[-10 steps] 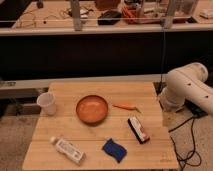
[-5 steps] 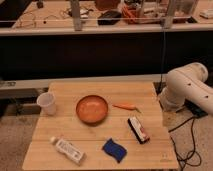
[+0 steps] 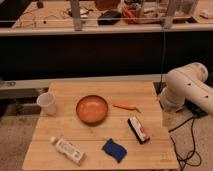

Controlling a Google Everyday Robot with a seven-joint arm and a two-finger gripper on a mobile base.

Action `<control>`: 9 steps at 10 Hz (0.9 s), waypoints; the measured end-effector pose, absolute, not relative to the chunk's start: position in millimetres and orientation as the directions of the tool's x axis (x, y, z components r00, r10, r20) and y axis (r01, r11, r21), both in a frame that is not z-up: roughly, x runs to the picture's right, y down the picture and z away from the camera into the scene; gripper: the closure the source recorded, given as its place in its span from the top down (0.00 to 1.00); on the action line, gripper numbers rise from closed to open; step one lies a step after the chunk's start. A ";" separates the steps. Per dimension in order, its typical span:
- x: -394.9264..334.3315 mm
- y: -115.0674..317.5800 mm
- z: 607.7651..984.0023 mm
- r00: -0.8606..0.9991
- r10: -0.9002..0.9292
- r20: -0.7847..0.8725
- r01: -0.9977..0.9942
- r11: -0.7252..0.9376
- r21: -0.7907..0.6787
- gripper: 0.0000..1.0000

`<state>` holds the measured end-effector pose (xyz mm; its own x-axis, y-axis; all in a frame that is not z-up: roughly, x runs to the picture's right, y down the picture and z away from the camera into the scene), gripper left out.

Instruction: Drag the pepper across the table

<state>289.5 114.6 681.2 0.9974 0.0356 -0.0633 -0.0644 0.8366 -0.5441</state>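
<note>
Pale wood slats make up the table (image 3: 150, 90), and the pepper (image 3: 125, 106) lies on it right of centre, a thin orange sliver lying nearly flat across my view. Just to its left sits the orange bowl (image 3: 92, 109), close but apart from it, so that side is blocked. Nearer to me than the pepper, and a little to the right, a dark block (image 3: 138, 129) with a red and white face lies at a slant. A blue sponge (image 3: 114, 150) rests near the front edge, a white bottle (image 3: 67, 149) lies on its side at the front left, and a white cup (image 3: 46, 103) stands upright at the left edge (well apart from the pepper). The table beyond the pepper, towards the back and right edges, is bare wood.

The white arm (image 3: 187, 90) bulks off the table's right side, not over the top. Its gripper is out of my view, so I cannot tell just where it is or how wide it stands. A black cable (image 3: 187, 145) trails on the floor below the arm.
</note>
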 end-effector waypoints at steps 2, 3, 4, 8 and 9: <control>262.5 108.8 688.7 0.998 0.005 -0.058 -0.036 0.841 -0.540 0.80; 255.9 107.4 690.6 0.998 -0.005 -0.060 -0.028 0.843 -0.538 0.80; 249.2 105.7 693.0 0.998 -0.015 -0.058 -0.018 0.844 -0.536 0.80; 245.5 108.1 696.5 0.998 -0.035 -0.051 0.002 0.845 -0.535 0.80; 238.0 109.7 700.0 0.998 -0.047 -0.040 0.018 0.847 -0.532 0.80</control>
